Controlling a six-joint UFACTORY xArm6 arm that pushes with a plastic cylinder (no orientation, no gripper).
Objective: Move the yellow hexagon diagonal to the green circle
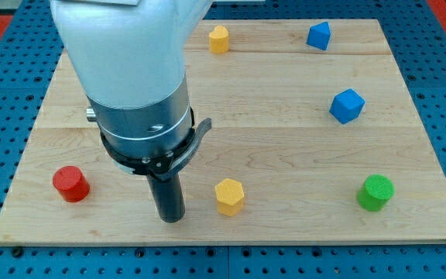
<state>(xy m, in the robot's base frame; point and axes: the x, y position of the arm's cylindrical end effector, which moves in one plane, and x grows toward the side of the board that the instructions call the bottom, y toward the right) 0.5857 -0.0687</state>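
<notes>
No pincer fitted. My tip (pixel 170 218) sits just left of the yellow hexagon (pixel 229 195); green circle (pixel 375 192) well right. Push not started.

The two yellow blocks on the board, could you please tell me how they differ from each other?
The yellow hexagon lies near the view's bottom, close to the right of my tip; the other yellow block sits at the view's top edge, far from my tip. The yellow hexagon looks larger in the view and shows a clear six-sided top; the other yellow block's shape is harder to read. Both share the same yellow and rest on the wooden board.
</notes>
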